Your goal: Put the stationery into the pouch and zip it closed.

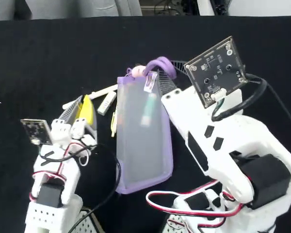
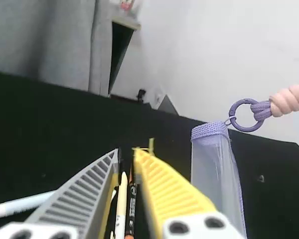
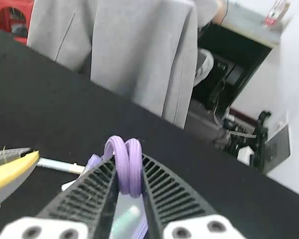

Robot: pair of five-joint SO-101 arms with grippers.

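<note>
The translucent pouch (image 1: 143, 141) with purple edging hangs above mid-table, a green-and-white item (image 1: 148, 114) inside it. My right gripper (image 1: 157, 73) is shut on the pouch's purple cord loop (image 3: 125, 167) at its far end; a pink cord (image 2: 291, 98) and a purple ring (image 2: 241, 115) hang there too. Left of the pouch, my left gripper (image 2: 125, 152), with one grey and one yellow finger, is nearly shut and holds nothing, with two pens (image 2: 127, 199) on the table beyond it, one cream and one black. It stands in the high view (image 1: 81, 101) beside the pouch's left edge.
A white pen (image 1: 99, 92) and a short white stick (image 1: 106, 103) lie on the black cloth between my left gripper and the pouch. A yellow pen (image 1: 114, 121) rests below the pouch's left edge. Red and black cables (image 1: 184, 196) trail near the arm bases.
</note>
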